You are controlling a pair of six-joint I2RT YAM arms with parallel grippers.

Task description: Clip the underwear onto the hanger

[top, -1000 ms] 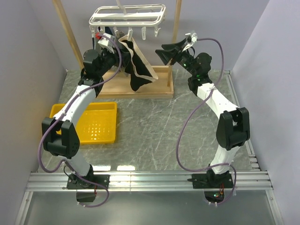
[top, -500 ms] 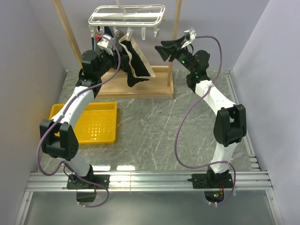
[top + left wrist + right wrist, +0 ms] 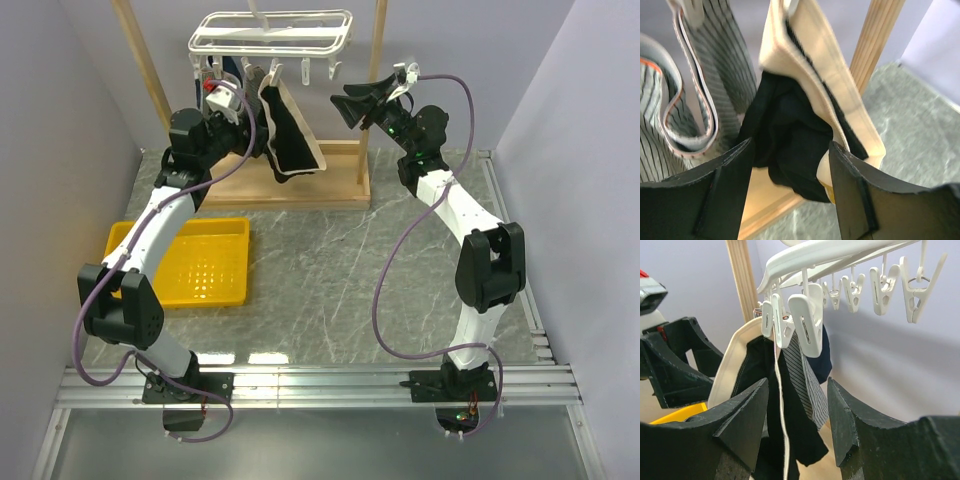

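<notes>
Top external view: one white hanger (image 3: 265,44) hangs at the top of one wooden frame stand (image 3: 300,188), which has two upright posts on a flat base.

- Clips (image 3: 807,320): seven white ones can be counted dangling beneath the bars in the right wrist view, three of them bunched at the left.
- Underwear (image 3: 295,140): one pair, black with a tan waistband. It hangs below the middle and right part of the hanger, above the stand's base. Its waistband runs up to the bunched clips; which clip grips it cannot be told.
- Grey striped garment (image 3: 725,65): one, hanging just beside the underwear.
- Yellow tray (image 3: 205,262): one, on the table at the left, close to the stand.
- Left gripper (image 3: 790,150): raised at the underwear, jaws spread, with the black fabric showing between the two fingers. Contact cannot be told.
- Right gripper (image 3: 795,405): raised near the hanger's right side, jaws spread, holding nothing.
</notes>
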